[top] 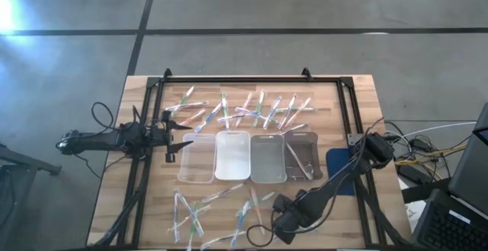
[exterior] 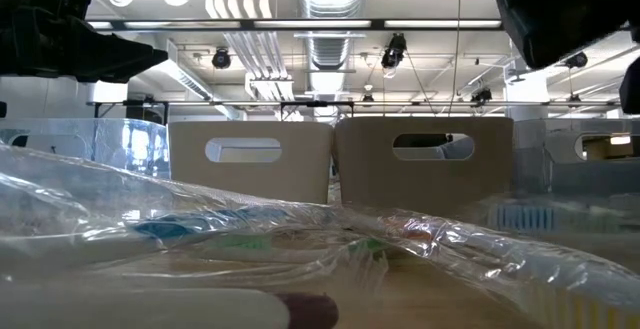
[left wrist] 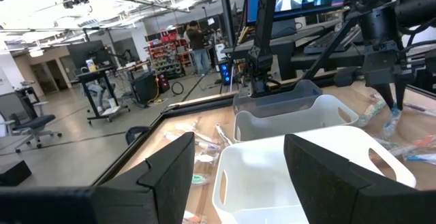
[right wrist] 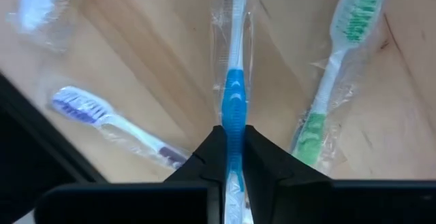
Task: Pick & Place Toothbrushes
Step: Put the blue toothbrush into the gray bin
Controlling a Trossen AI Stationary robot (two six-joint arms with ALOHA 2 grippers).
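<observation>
Left gripper [top: 185, 126]: dark two-finger gripper of the left arm, at nine o'clock on the table, just beside the leftmost tray; its fingers [left wrist: 170, 169] stand wide apart and hold nothing, hanging above the tray's near end in the left wrist view.
Trays: four rectangular plastic trays side by side at the table's centre, from left a clear tray [top: 197, 159], a white tray [top: 232, 156], a greyish clear tray [top: 268, 158] and a dark smoky tray [top: 303, 156].
Far toothbrushes [top: 244, 110]: thin wrapped sticks with green, blue and purple accents, scattered in a band at twelve o'clock, beyond the trays.
Near toothbrushes [top: 206, 209]: a second loose scatter of wrapped brushes at about seven o'clock, on the bare wood in front of the trays.
Wooden table [top: 141, 91]: light butcher-block top with a black metal frame on it.
Right gripper [top: 290, 220]: dark two-finger gripper of the right arm, at six o'clock near the table's front edge, down among the near toothbrushes.
Right jaws: pinched closed on the blue-handled wrapped toothbrush [right wrist: 233, 101], at the handle's blue section, the brush running straight away from the fingers.
Neighbours of held brush: a green-bristled toothbrush [right wrist: 334, 74] lies just beside it on the wood, and a purple-bristled toothbrush [right wrist: 109, 125] lies on its other side; both apart from the fingers.
Blue pad [top: 339, 162]: flat blue piece at three o'clock, partly under the right arm.
</observation>
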